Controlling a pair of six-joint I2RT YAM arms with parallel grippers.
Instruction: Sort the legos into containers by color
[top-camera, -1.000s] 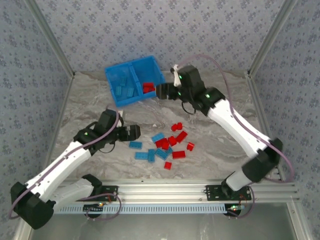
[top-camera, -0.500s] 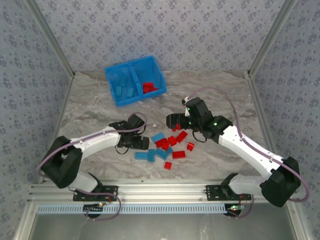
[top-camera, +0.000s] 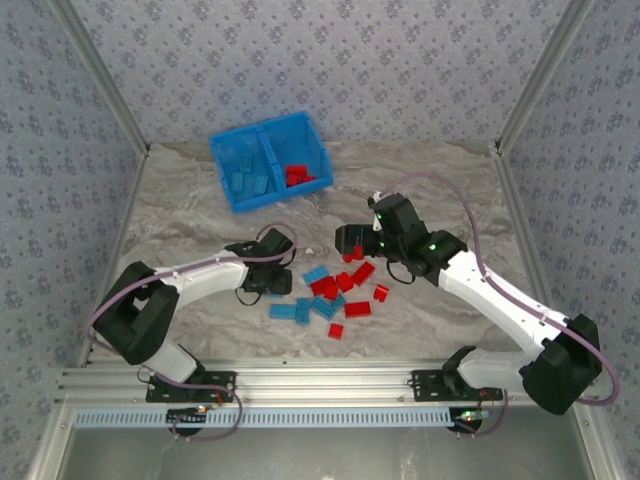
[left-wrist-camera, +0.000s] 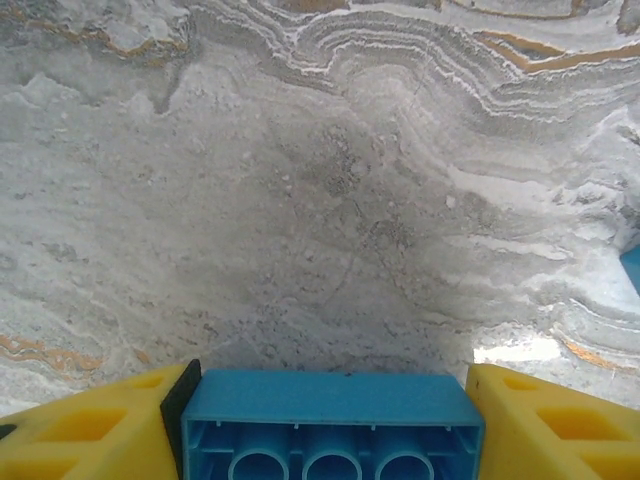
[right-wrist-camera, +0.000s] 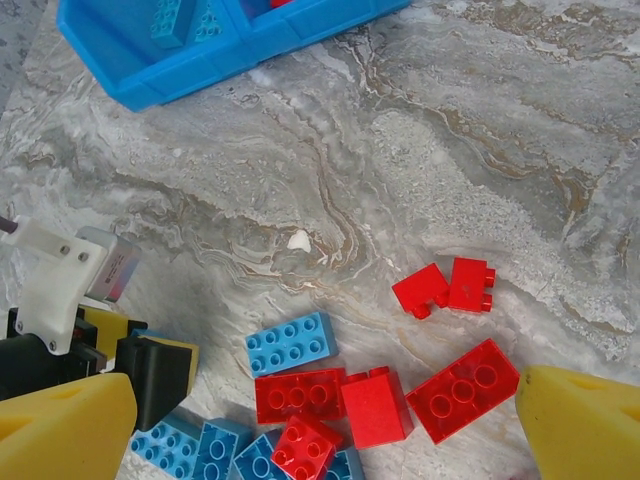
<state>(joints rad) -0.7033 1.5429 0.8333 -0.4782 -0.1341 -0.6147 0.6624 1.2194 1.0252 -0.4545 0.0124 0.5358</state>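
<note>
My left gripper (top-camera: 272, 284) is low on the table at the left edge of the lego pile (top-camera: 333, 293), shut on a light blue brick (left-wrist-camera: 330, 420) held between its yellow fingers (left-wrist-camera: 90, 430), hollow underside toward the camera. My right gripper (top-camera: 347, 243) hovers open above the pile's far side; its yellow fingers (right-wrist-camera: 65, 430) straddle red bricks (right-wrist-camera: 463, 390) and blue bricks (right-wrist-camera: 290, 343) lying loose below. The blue bin (top-camera: 226, 150) sits at the back left, with blue bricks (top-camera: 248, 183) in its left compartment and red bricks (top-camera: 297, 175) in its right.
Two small red bricks (right-wrist-camera: 445, 287) lie apart at the pile's far right. My left gripper (right-wrist-camera: 140, 365) shows at the left of the right wrist view, close beside the left finger there. Bare marble table (top-camera: 440, 190) stretches between pile and bin.
My right arm swung from the bin down to above the pile. My left gripper moved right and down onto the blue brick at the pile's left edge and closed on it.
</note>
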